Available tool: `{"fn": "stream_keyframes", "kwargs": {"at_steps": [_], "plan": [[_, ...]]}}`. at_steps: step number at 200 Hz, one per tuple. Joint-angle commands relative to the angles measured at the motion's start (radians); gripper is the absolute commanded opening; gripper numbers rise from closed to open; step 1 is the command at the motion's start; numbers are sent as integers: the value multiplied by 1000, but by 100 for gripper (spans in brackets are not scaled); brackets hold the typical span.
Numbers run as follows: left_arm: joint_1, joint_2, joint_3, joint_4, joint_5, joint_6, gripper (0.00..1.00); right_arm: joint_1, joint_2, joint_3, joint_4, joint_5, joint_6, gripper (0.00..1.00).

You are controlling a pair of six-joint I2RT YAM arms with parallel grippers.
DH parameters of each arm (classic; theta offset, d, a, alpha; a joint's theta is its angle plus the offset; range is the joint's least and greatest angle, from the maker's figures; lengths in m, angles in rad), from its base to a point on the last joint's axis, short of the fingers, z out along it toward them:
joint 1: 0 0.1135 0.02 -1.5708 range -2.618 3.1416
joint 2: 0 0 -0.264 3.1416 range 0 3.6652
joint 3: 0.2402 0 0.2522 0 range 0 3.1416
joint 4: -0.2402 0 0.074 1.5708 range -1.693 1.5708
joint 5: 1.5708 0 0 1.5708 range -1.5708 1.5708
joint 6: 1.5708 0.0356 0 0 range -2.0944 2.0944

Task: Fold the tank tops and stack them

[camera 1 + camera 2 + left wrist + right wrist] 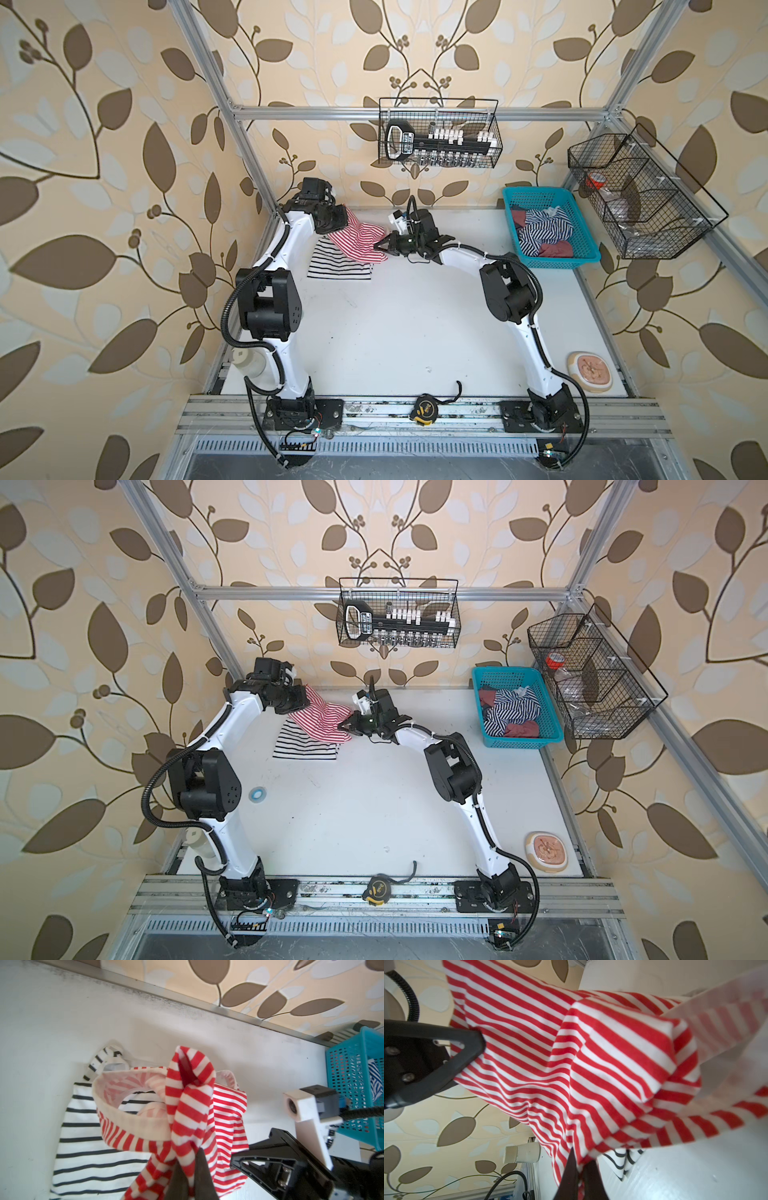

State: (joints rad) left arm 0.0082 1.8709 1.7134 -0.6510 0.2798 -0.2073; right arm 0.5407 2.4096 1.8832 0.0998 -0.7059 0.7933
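At the far left of the table (415, 324), close to the back wall, the left gripper (191, 1178) was closed on a bunched fold of the red-and-white tank top (357, 239), its dark fingers (202, 1169) pinching the striped cloth between them. Opposite it, the right gripper (381, 246) had its jaws shut on the other side of the same top, with cloth drawn into its tip in both top views. The garment hung slack between the two grippers, raised off the surface, and its white-trimmed opening gaped in the left wrist view.

Beneath it lay the black-and-white tank top (336, 266), spread flat on the table; the red-and-white top overlapped its far edge and right corner in both top views, though whether they touched could not be told. Well apart, at the far right corner, stood the turquoise basket (559, 259), and the navy-and-white tank top (544, 232) lay crumpled inside it among some reddish cloth.

Nearer the front, a roll of tape (257, 793) lay beside the left arm's elbow, a round pink dish (589, 371) sat near the right arm's base, and a tape measure (424, 409) rested on the front rail between the two bases.
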Motion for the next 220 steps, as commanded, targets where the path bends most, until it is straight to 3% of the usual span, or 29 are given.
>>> {"fn": "stream_keyframes", "kwargs": {"at_steps": [1, 43, 80, 89, 99, 118, 136, 167, 190, 220], "plan": [[35, -90, -67, 39, -47, 20, 0, 22, 6, 37, -22, -2, -23, 0], [64, -118, -236, 103, -82, 0, 0, 42, 56, 31, -61, -1, -45, 0], [67, -54, -297, 117, -158, -23, 0, 41, 79, -14, -101, 13, -73, 0], [69, -31, -297, 109, -173, -32, 0, 41, 82, -29, -103, 11, -77, 6], [73, -11, -291, 95, -180, -40, 13, 41, 81, -41, -108, 4, -79, 12], [77, 12, -284, 76, -208, -62, 19, 42, 73, -62, -139, 3, -100, 36], [83, 27, -267, 50, -237, -75, 48, 40, 51, -90, -169, 5, -128, 51], [90, 19, -230, 19, -251, -96, 67, 25, -22, -187, -147, 7, -133, 56], [89, -46, -207, 16, -250, -124, 75, -2, -122, -300, -91, 16, -122, 58], [86, -179, -225, 47, -204, -202, 77, -54, -287, -467, -51, 49, -127, 59]]}}
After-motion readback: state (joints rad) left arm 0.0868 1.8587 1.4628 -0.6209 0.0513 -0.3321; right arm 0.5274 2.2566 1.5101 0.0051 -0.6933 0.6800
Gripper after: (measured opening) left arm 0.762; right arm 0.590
